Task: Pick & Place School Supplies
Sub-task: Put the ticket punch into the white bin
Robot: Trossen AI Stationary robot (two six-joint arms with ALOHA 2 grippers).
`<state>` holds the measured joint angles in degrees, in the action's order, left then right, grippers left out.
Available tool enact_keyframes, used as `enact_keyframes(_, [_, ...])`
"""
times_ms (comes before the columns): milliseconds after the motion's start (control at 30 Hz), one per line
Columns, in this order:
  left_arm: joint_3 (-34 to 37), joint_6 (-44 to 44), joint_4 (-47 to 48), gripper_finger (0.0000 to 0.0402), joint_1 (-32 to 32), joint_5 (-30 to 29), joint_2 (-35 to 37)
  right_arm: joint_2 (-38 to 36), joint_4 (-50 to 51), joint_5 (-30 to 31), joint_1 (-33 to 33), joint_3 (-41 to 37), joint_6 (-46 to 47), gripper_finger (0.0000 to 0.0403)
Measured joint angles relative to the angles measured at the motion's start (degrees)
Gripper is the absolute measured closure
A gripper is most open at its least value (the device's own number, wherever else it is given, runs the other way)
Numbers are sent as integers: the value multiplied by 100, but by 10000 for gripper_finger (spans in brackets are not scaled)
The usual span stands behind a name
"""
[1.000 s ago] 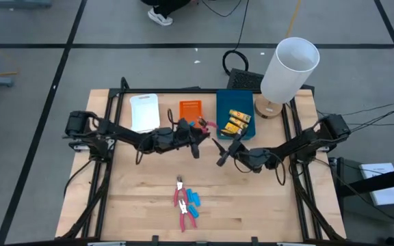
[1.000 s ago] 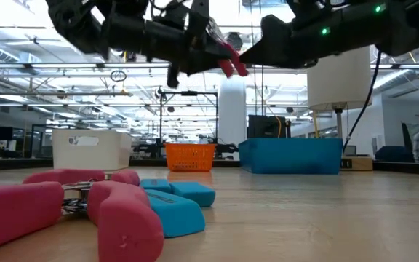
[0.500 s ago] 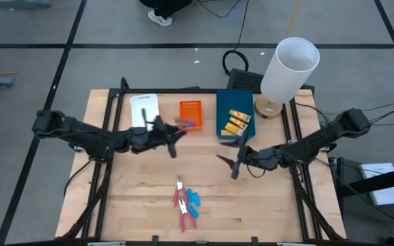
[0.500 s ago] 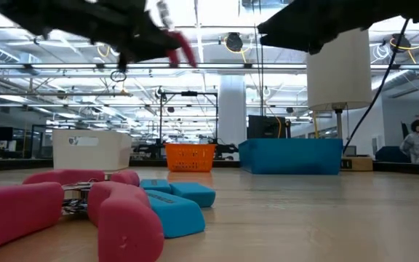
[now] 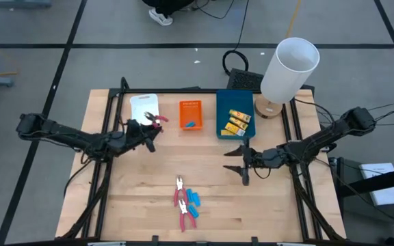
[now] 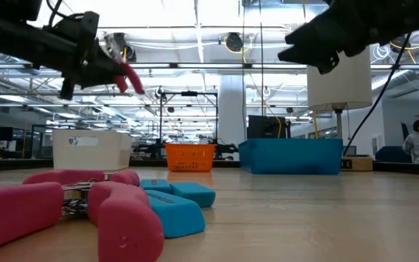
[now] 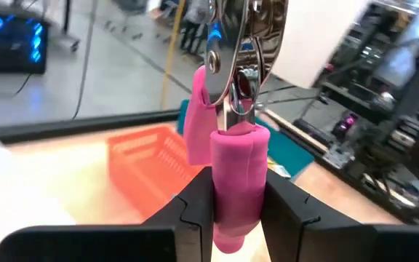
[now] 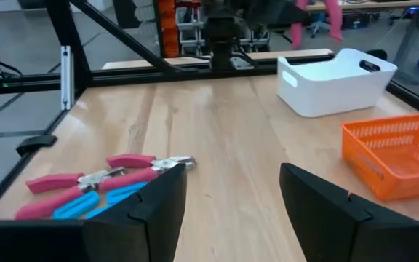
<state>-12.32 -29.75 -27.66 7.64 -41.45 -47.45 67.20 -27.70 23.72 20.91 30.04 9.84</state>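
The left tool (image 5: 149, 130) is clenched on a pair of pink-handled pliers (image 7: 233, 145), carrying them in the air at the near edge of the white tray (image 5: 142, 104), so this looks like the carry-and-drop step. Next, I judge, it needs to bring the pliers squarely over that tray, lower them and let go. The right tool (image 5: 243, 166) hangs released and empty over the tabletop (image 5: 286, 212), short of the blue tray (image 5: 221, 116) holding the yellow packets (image 5: 237, 121). Two more pink pliers (image 5: 181, 203) and light-blue pieces (image 5: 193, 199) lie on the tabletop near its front edge, likely its next target.
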Motion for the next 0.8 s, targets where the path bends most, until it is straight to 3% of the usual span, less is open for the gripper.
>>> enact_keyframes(433, [-22,-1464,2370,320,-1207,-102,821,-327,-185,25,-59,-447,197,193])
enact_keyframes(800, [-24,-1993,3545,320,-2346,546,808,-333,-248,29,-61,-469,160,195])
